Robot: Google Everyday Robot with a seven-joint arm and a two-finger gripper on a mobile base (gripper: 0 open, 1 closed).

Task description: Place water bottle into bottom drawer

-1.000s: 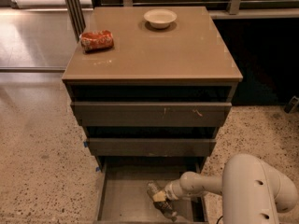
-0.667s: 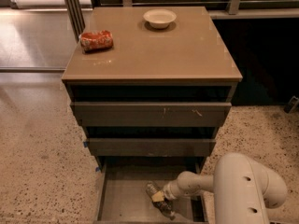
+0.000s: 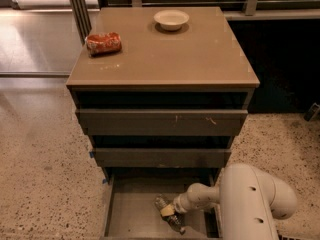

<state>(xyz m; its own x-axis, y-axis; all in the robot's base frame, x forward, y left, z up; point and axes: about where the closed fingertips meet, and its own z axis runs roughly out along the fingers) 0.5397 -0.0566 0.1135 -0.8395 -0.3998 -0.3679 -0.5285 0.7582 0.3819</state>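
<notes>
The bottom drawer [image 3: 127,219] stands pulled out at the foot of the grey-brown cabinet, its flat grey floor showing. The water bottle [image 3: 166,211] lies on that floor, right of the middle, running from back left to front right. My gripper [image 3: 171,213] reaches in from the right over the drawer and sits at the bottle's middle. My white arm [image 3: 250,201] fills the lower right corner and hides the drawer's right end.
A crushed red-orange can [image 3: 103,42] lies at the left on the cabinet top [image 3: 165,54]. A white bowl [image 3: 171,19] stands at the back. The two upper drawers [image 3: 161,122] are slightly out. Speckled floor [image 3: 45,174] lies on the left.
My arm has shifted a little to the left over the drawer, and the gripper and bottle sit slightly further left and lower in the drawer.
</notes>
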